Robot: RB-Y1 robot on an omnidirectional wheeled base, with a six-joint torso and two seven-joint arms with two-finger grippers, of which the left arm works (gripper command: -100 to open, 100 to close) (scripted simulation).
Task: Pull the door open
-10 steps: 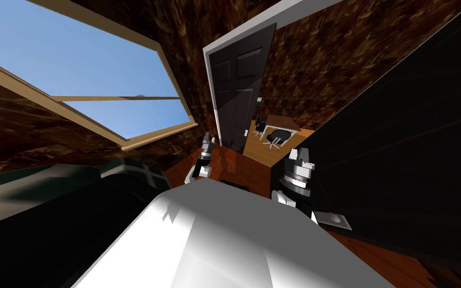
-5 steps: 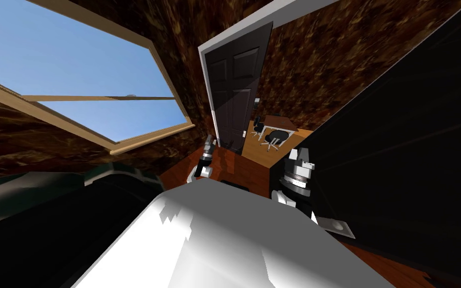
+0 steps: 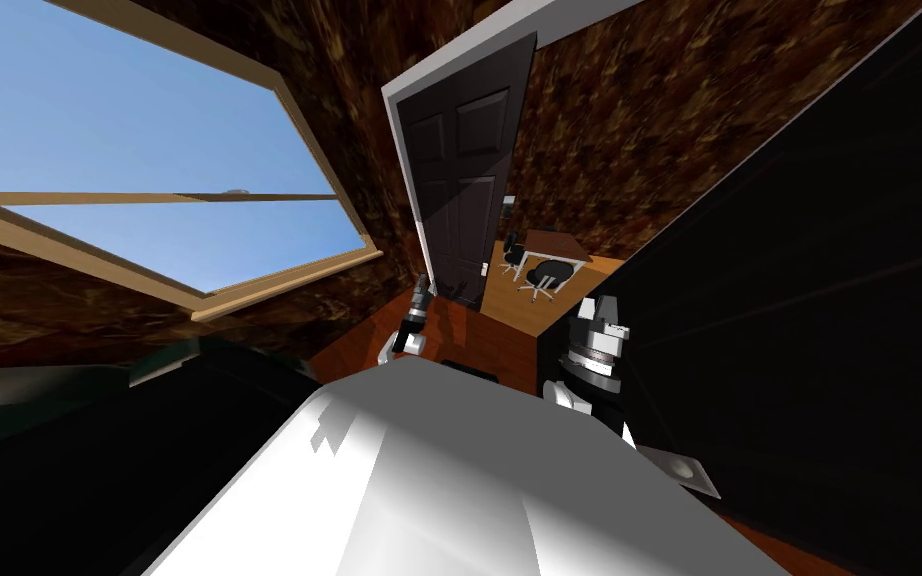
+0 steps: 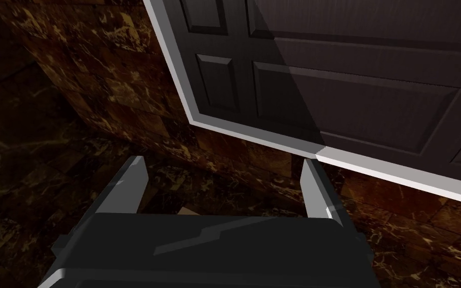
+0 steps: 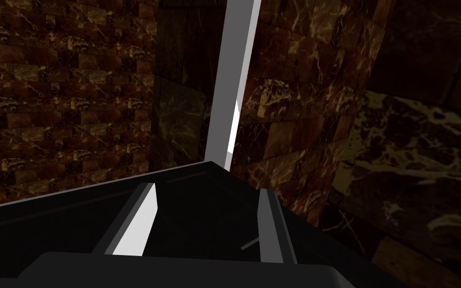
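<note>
The left gripper [image 4: 222,172] is held spread, presumably readied for the ajar dark door [image 4: 354,95] ahead. The right gripper [image 5: 208,196] is likewise spread, unused.

Matt dark panelled door [image 3: 459,190], marbled wall [image 3: 629,120]

Showing two thin, light grey blade fingers [image 4: 133,187] rising from a dark boxy housing on the left gripper [image 4: 222,161]; wearing a silver-and-black ringed wrist [image 3: 594,358] behind the right gripper [image 3: 605,308], with white forearm shells [image 3: 569,395].

Dark panelled door [image 3: 459,170] with a pale frame [image 4: 254,137], ajar, well ahead of me.
</note>
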